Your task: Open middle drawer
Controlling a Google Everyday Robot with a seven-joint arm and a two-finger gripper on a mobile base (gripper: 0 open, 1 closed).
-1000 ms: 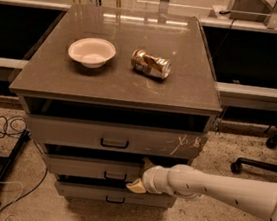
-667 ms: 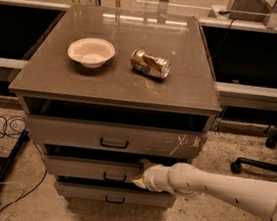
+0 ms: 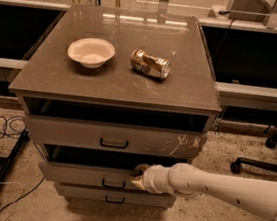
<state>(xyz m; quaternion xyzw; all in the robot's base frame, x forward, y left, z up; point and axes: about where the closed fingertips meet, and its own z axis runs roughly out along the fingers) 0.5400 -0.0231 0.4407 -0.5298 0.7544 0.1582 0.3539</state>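
Note:
The middle drawer (image 3: 90,176) is the plain grey front with a small black loop handle (image 3: 113,183), under the taller scratched top drawer (image 3: 115,137). It stands pulled out a little, with a dark gap above its front. My gripper (image 3: 138,175) is at the end of the white arm (image 3: 219,189) that comes in from the right. It sits at the top edge of the middle drawer front, just right of the handle. The slim bottom drawer (image 3: 113,196) is below.
A white bowl (image 3: 91,52) and a crushed can (image 3: 150,64) lie on the cabinet top (image 3: 46,78). Cables (image 3: 3,126) and a black stand leg (image 3: 5,171) are on the floor at left. A chair base (image 3: 268,163) stands at right.
The middle drawer front has come out toward the camera and the dark gap above it has grown. My gripper has risen slightly onto its top edge.

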